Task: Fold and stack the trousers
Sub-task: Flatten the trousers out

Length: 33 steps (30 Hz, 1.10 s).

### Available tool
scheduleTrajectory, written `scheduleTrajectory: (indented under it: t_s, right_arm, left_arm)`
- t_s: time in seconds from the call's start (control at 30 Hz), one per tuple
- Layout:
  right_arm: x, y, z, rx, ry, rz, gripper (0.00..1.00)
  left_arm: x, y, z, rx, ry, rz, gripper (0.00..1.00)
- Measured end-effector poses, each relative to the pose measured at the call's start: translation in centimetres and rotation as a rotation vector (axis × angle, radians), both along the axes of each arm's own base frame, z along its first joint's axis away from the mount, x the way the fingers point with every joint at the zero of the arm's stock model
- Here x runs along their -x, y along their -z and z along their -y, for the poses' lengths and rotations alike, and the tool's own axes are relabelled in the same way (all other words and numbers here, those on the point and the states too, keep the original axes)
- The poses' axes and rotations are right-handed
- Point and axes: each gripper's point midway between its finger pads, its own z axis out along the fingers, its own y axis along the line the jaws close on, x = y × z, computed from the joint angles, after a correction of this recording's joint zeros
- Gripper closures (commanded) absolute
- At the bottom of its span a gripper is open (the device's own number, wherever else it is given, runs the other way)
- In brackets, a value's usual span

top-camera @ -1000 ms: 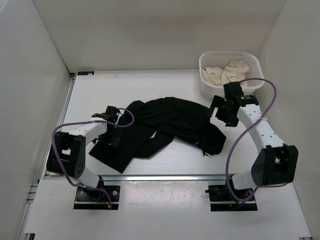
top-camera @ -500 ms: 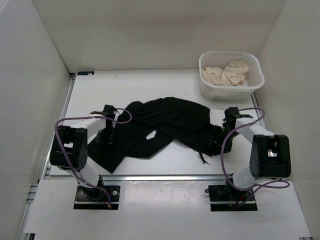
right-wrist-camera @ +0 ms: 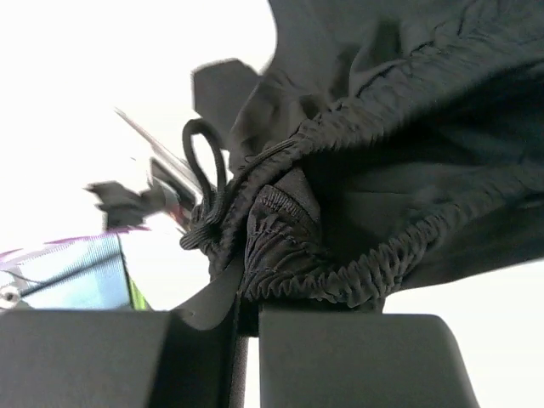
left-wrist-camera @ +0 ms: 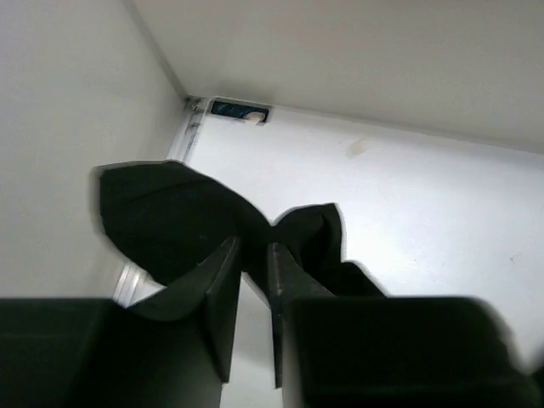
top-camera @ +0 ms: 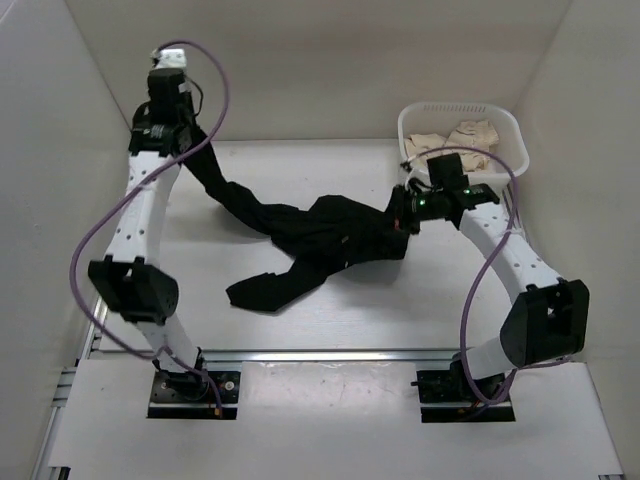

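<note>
Trousers (top-camera: pixel 330 235): stretched across the middle of the table (top-camera: pixel 300 170), from the far left corner toward the right edge. One leg end is held in the left gripper (top-camera: pixel 180 128), raised above the far left corner. The waistband is held in the right gripper (top-camera: pixel 405 215), just in front of the basket (top-camera: pixel 515 130). The other leg is laid on the surface, trailing toward the near edge, left of centre.
Basket: set in the far right corner; cloths (top-camera: pixel 455 140) are contained in it.
Rail (top-camera: pixel 320 353): fixed along the near edge.
</note>
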Motion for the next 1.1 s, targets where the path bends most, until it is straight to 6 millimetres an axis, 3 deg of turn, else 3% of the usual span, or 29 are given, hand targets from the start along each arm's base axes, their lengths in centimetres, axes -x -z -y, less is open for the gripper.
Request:
scheduleTrajectory:
  t_s: [0.03, 0.07, 0.1, 0.17, 0.2, 0.27, 0.3, 0.33, 0.37, 0.43, 0.47, 0.57, 0.63, 0.7, 0.8, 0.87, 1.1]
  right_arm:
    - [-1.0, -2.2, -0.5, -0.041, 0.008, 0.05, 1.0]
    - [-1.9, -4.1, -0.5, -0.072, 0.027, 0.093, 1.0]
    - [-2.6, -5.5, -0.1, -0.092, 0.062, 0.122, 1.0]
    - [-3.8, -6.7, 2.1, -0.087, 0.18, 0.123, 0.99]
    - [-4.4, -6.6, 4.0, -0.072, 0.265, 0.096, 0.92]
    - [-5.3, -4.9, 8.4, -0.034, 0.458, 0.022, 0.62]
    - [-5.3, -3.4, 10.6, -0.013, 0.554, -0.03, 0.51]
    - [-5.2, -1.8, 12.7, 0.008, 0.642, -0.086, 0.28]
    - [-4.8, -0.5, 14.2, 0.029, 0.709, -0.14, 0.22]
    - [-3.7, 1.6, 15.4, 0.073, 0.764, -0.234, 0.16]
    - [-3.3, 2.3, 15.4, 0.102, 0.758, -0.265, 0.14]
    - [-2.9, 2.3, 15.8, 0.162, 0.743, -0.262, 0.11]
    - [-3.1, 2.1, 16.7, 0.217, 0.743, -0.227, 0.1]
    - [-3.0, 2.4, 17.3, 0.257, 0.743, -0.212, 0.1]
    - [-2.4, 4.2, 18.2, 0.324, 0.734, -0.223, 0.1]
    - [-2.0, 6.3, 18.4, 0.352, 0.714, -0.255, 0.04]
    - [-2.8, 13.8, 18.7, 0.402, 0.622, -0.337, 0.01]
  left_arm:
    - [-1.8, -0.6, 1.0, -0.006, 0.014, 0.026, 0.47]
    - [-3.5, -0.5, 2.1, -0.01, 0.017, 0.036, 0.24]
    - [-4.7, 0.5, 2.8, -0.024, 0.022, 0.02, 0.06]
    - [-6.7, 5.3, 4.0, -0.05, 0.012, -0.076, 0.0]
    - [-7.1, 8.3, 4.6, -0.064, 0.02, -0.147, 0.0]
    - [-6.4, 14.0, 5.6, -0.084, 0.045, -0.296, 0.0]
    - [-5.1, 16.6, 5.8, -0.087, 0.065, -0.371, 0.0]
    - [-3.5, 18.3, 6.0, -0.089, 0.083, -0.436, 0.0]
    - [-1.6, 19.6, 6.2, -0.087, 0.103, -0.492, 0.0]
    - [3.0, 20.3, 6.6, -0.087, 0.139, -0.561, 0.0]
    - [8.3, 19.3, 7.5, -0.09, 0.198, -0.583, 0.0]
    - [14.4, 17.7, 10.8, -0.081, 0.349, -0.531, 0.0]
    - [19.3, 19.9, 12.8, -0.082, 0.481, -0.588, 0.0]
    - [22.3, 23.3, 13.0, -0.096, 0.531, -0.699, 0.0]
    - [25.0, 28.5, 12.5, -0.129, 0.546, -0.897, 0.0]
    - [26.1, 30.4, 12.7, -0.139, 0.565, -0.965, 0.0]
    - [25.6, 32.3, 15.8, -0.11, 0.662, -0.937, 0.0]
